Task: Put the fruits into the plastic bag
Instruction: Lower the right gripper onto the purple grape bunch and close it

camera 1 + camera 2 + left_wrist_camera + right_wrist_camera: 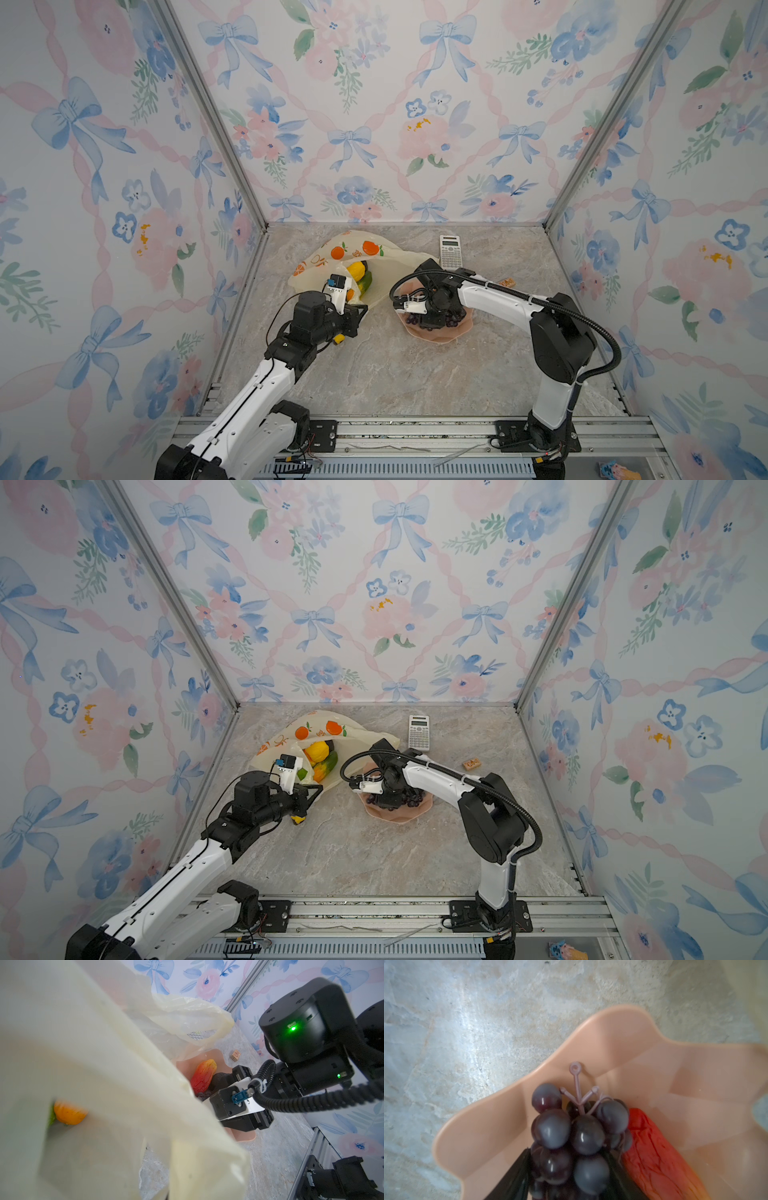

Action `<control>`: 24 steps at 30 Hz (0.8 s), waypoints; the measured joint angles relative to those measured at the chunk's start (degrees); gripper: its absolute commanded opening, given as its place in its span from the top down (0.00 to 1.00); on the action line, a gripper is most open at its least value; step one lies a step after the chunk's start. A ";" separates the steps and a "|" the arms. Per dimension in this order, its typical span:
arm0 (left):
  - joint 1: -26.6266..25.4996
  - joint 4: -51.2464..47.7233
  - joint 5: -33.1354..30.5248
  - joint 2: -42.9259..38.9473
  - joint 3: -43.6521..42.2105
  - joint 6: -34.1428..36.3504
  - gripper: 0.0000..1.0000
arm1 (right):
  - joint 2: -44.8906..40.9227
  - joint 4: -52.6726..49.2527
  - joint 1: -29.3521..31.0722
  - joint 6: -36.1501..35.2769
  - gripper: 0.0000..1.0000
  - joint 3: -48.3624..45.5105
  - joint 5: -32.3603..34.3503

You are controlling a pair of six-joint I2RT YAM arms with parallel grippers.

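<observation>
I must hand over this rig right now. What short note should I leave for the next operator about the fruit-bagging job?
The left gripper is shut on the edge of the plastic bag, holding its mouth open.
The right gripper is over the pink plate, jaws either side of the grape bunch; firm grip unclear.
Done: yellow fruit and orange-green fruit lie in the bag.
Left: grape bunch and red-yellow fruit on the plate; others may be hidden.

pale-yellow bag [322, 262] with orange fruit prints, dark purple grapes [571, 1136], pink plate [612, 1043], grey marbled table [415, 374].
</observation>
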 measured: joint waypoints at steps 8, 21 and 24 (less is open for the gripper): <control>0.00 0.00 0.00 0.00 0.00 -0.02 1.00 | 0.98 1.16 0.00 0.37 0.26 0.02 1.95; 0.00 -0.02 0.00 0.11 0.00 0.00 1.00 | 4.74 1.57 -0.61 0.81 0.46 2.14 1.22; 0.00 -0.02 0.00 0.11 0.00 -0.02 1.00 | 4.74 1.33 -1.16 1.42 0.56 2.19 -0.13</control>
